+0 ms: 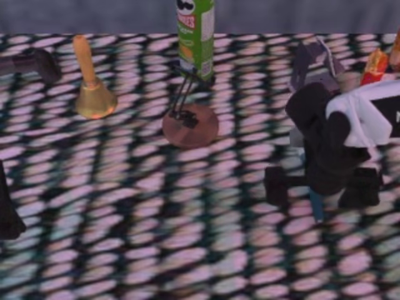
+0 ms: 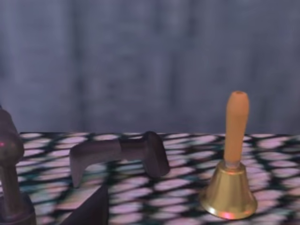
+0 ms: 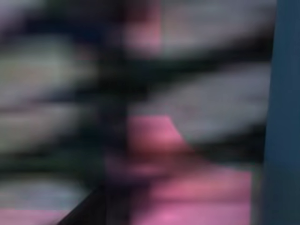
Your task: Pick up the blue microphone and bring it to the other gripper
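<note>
The blue microphone [image 1: 317, 207] lies on the patterned table at the right; its teal handle and grey head show, and the middle is hidden under my right arm. My right gripper [image 1: 317, 186] hangs low over it, open, one black finger on either side of the handle and neither touching it. In the right wrist view a blue strip of the microphone [image 3: 283, 112] runs along one edge, very close. The other gripper, my left [image 1: 6, 215], stays parked at the table's left edge, open and holding nothing.
A green chips can [image 1: 197, 34] stands at the back middle, with a brown round stand [image 1: 190, 125] in front of it. A brass bell [image 1: 92, 94] and a dark tool [image 1: 34, 62] are at the back left. Grey and orange items [image 1: 375, 65] crowd the back right.
</note>
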Controlling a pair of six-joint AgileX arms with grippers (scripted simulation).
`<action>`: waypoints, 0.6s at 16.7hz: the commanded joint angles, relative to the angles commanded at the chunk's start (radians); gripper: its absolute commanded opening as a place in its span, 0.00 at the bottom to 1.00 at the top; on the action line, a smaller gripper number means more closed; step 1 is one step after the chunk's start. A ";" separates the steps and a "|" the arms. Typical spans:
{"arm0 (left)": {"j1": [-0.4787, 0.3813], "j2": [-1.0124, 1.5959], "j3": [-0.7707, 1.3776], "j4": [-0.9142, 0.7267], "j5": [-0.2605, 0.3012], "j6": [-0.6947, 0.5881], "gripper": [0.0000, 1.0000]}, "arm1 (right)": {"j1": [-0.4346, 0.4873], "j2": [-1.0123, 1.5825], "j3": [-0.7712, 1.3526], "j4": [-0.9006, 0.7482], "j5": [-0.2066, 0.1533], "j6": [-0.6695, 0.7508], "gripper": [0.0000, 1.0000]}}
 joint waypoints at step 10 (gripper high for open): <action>0.000 0.000 0.000 0.000 0.000 0.000 1.00 | -0.002 0.048 -0.023 0.067 0.000 -0.001 0.77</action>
